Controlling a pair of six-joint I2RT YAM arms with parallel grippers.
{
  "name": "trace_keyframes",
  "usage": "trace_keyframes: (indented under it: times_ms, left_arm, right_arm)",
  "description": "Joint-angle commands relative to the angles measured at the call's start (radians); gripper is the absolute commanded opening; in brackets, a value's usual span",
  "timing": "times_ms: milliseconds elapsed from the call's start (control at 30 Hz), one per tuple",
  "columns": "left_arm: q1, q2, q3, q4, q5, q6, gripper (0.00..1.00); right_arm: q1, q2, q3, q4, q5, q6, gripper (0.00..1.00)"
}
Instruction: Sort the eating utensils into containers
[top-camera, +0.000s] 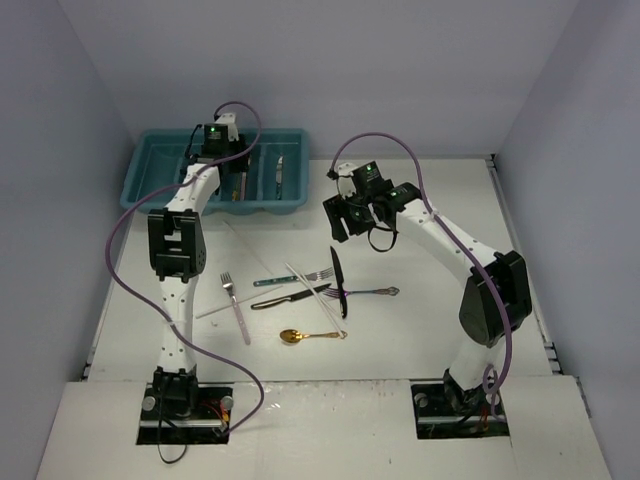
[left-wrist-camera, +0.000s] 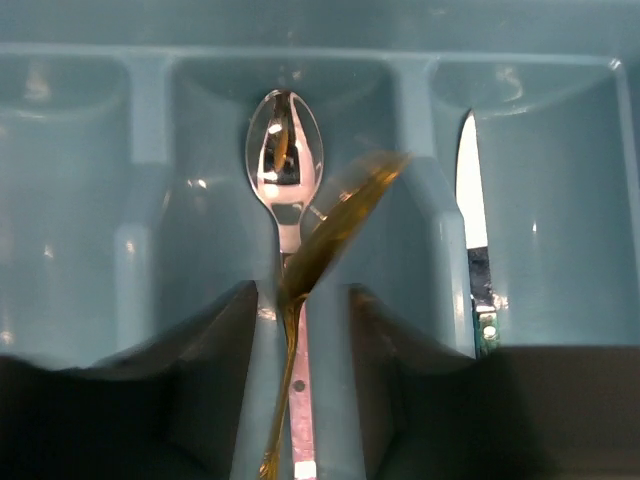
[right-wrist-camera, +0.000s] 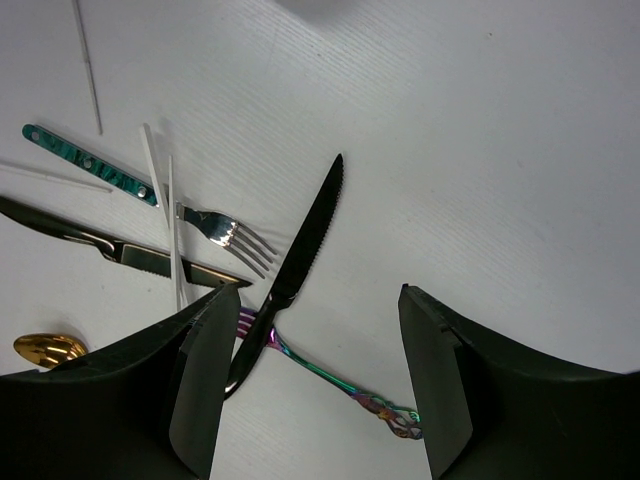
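From above, the left gripper (top-camera: 222, 150) hung over the tray (top-camera: 150, 190); its wrist view showed jaws parted around a tilted gold spoon (left-wrist-camera: 340, 220), best dropped low beside the silver spoon (left-wrist-camera: 284, 160); the right gripper (right-wrist-camera: 320, 290), in its own view, spread above a black knife (right-wrist-camera: 305, 235) on the counter (right-wrist-camera: 500, 150).

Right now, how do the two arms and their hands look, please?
The left arm and right arm have white links and black joints. A purple cable loops along each, and a green light shines near each wrist. The left hand and right hand have broad, dark fingers.
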Motion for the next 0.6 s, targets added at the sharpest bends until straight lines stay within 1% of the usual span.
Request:
trace_keyframes:
  times_ms: [0, 33, 100, 133, 267, 367, 433, 467, 500, 567]
  left_arm:
    - [0.007, -0.052, 0.053, 0.053, 0.022, -0.026, 0.52]
    - [0.006, -0.052, 0.065, 0.047, 0.024, -0.028, 0.60]
    - [0.006, -0.054, 0.109, 0.025, 0.027, -0.028, 0.67]
    - [0.007, -0.056, 0.132, 0.011, 0.027, -0.026, 0.68]
    - [0.014, -0.096, 0.203, -0.031, 0.029, -0.027, 0.69]
    - [0.024, -0.166, 0.233, -0.049, 0.035, -0.047, 0.69]
    - [0.040, -0.288, 0.221, -0.044, 0.037, -0.080, 0.69]
    - [0.058, -0.326, 0.197, -0.041, 0.040, -0.111, 0.69]
    - [0.071, -0.365, 0.197, -0.042, 0.040, -0.126, 0.69]
    - [0.117, -0.488, 0.123, -0.068, 0.047, -0.170, 0.69]
  right_arm:
    - [-0.006, -0.049, 0.002, 0.033, 0.023, -0.019, 0.62]
    - [-0.007, -0.047, 0.002, 0.032, 0.026, -0.020, 0.63]
    - [-0.007, -0.044, -0.001, 0.032, 0.030, -0.021, 0.62]
    - [-0.007, -0.044, -0.004, 0.033, 0.030, -0.024, 0.62]
    - [-0.004, -0.058, -0.034, 0.034, 0.031, -0.050, 0.61]
    - [0.010, -0.075, -0.048, 0.034, 0.036, -0.080, 0.57]
    - [0.083, -0.093, -0.058, 0.036, 0.079, -0.127, 0.56]
    - [0.115, -0.099, -0.059, 0.043, 0.122, -0.140, 0.56]
    - [0.148, -0.099, -0.061, 0.049, 0.123, -0.146, 0.56]
    - [0.232, -0.078, -0.046, 0.067, 0.152, -0.139, 0.56]
